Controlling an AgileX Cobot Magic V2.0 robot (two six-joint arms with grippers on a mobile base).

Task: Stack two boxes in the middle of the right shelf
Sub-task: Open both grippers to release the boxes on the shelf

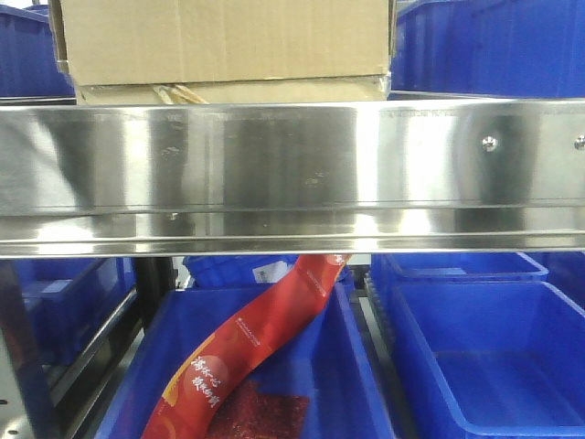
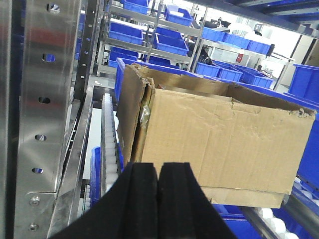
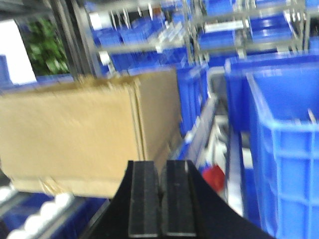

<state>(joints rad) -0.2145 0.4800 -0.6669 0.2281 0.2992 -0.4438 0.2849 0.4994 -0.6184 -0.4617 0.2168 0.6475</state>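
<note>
A brown cardboard box [image 1: 219, 37] stands on the steel shelf [image 1: 292, 165], above its mirror-like front rail, left of centre. A paler cardboard strip [image 1: 228, 91] shows under its bottom edge; I cannot tell whether that is a second box. In the left wrist view the creased box [image 2: 214, 134] fills the middle, and my left gripper [image 2: 158, 184] is shut and empty, low in front of its left corner. In the blurred right wrist view the box [image 3: 84, 129] is at the left; my right gripper [image 3: 160, 184] is shut and empty near its right corner. Neither gripper shows in the front view.
Blue plastic bins flank the box on the shelf [image 1: 484, 46] [image 1: 27, 50]. A perforated steel upright [image 2: 47, 99] stands close on the left. A tall blue bin [image 3: 284, 149] is close on the right. Below the rail, blue bins [image 1: 494, 357] hold a red packet [image 1: 256, 347].
</note>
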